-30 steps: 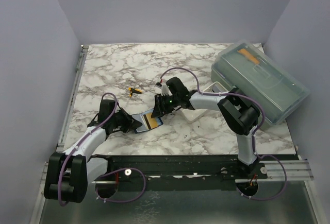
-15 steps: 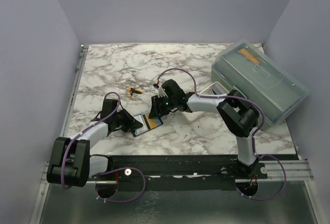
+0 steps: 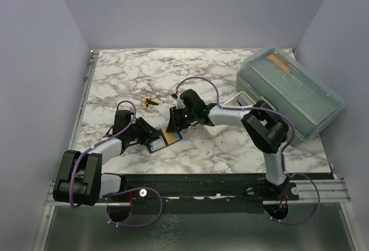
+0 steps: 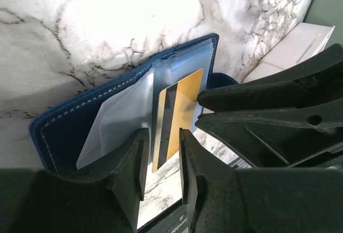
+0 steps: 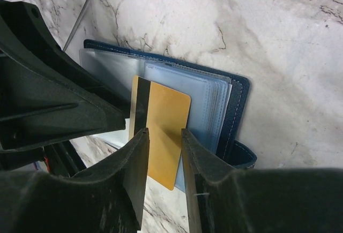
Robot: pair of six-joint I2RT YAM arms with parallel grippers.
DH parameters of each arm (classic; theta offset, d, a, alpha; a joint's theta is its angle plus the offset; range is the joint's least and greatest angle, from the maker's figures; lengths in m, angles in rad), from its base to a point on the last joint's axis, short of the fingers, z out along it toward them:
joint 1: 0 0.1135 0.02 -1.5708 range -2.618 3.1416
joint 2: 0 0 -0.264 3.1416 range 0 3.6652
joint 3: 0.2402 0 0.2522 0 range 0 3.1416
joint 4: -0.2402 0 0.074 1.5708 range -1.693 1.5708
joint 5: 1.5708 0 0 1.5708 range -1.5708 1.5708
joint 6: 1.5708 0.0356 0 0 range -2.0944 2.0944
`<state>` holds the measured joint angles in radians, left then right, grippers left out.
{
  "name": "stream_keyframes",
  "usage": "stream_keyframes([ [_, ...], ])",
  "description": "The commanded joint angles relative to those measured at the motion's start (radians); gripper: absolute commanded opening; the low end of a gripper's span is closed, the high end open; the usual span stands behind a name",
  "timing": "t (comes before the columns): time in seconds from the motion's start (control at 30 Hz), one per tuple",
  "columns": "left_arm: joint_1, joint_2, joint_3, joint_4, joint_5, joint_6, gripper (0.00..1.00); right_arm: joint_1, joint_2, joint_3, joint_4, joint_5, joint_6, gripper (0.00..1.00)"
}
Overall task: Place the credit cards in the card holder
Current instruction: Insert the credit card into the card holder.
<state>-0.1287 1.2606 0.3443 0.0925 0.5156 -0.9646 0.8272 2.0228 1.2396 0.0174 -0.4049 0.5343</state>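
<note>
As the two arms meet low over the marble table, the right gripper holds its fingers a narrow slit apart. The face of the golden credit card shows in that gap. Whether the fingers clamp the card or merely bear on it cannot be told. The left gripper has its fingers equally close-set and straddles one end of the same card, with bare marble showing lower in the gap. Its grip cannot be told either.

The card lies over the clear sleeves of the card holder, which is spread open and flat on the table. From overhead, the left gripper sits at the holder's 9 o'clock and the right gripper at its 1 o'clock. Black fingers hide the holder's near edges in both wrist views. Whether the card sits inside a pocket, or a pale card lies among the sleeves, is hard to make out.

Beyond the holder, a yellow-and-black object lies at its 11 o'clock. A white tray shows at 2 o'clock, partly behind the right arm. A plastic box holding an orange strip fills the table's 2 o'clock corner. Plain lilac walls enclose the table.
</note>
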Motion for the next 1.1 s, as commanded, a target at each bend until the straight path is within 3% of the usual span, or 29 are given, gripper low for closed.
stream_keyframes([
  [0.0,-0.006,0.013,-0.024,0.095,0.035,-0.004,0.34,0.009,0.063,-0.008,-0.073,0.035,0.002,0.34],
  [0.4,-0.022,0.049,-0.04,0.184,0.067,-0.036,0.32,0.009,0.07,-0.005,-0.076,0.026,0.009,0.32],
  [0.77,-0.026,-0.012,-0.068,0.222,0.035,-0.062,0.17,0.009,0.066,-0.008,-0.077,0.025,0.02,0.3],
  [0.87,-0.025,-0.002,-0.066,0.22,0.029,-0.06,0.06,0.009,0.058,-0.011,-0.079,0.034,0.019,0.31],
  [0.93,-0.026,-0.004,-0.06,0.182,0.03,-0.047,0.01,0.009,0.048,-0.005,-0.106,0.071,0.005,0.34],
  [1.07,-0.025,-0.052,-0.028,0.024,-0.007,0.017,0.0,0.009,0.036,0.001,-0.14,0.103,-0.03,0.39],
])
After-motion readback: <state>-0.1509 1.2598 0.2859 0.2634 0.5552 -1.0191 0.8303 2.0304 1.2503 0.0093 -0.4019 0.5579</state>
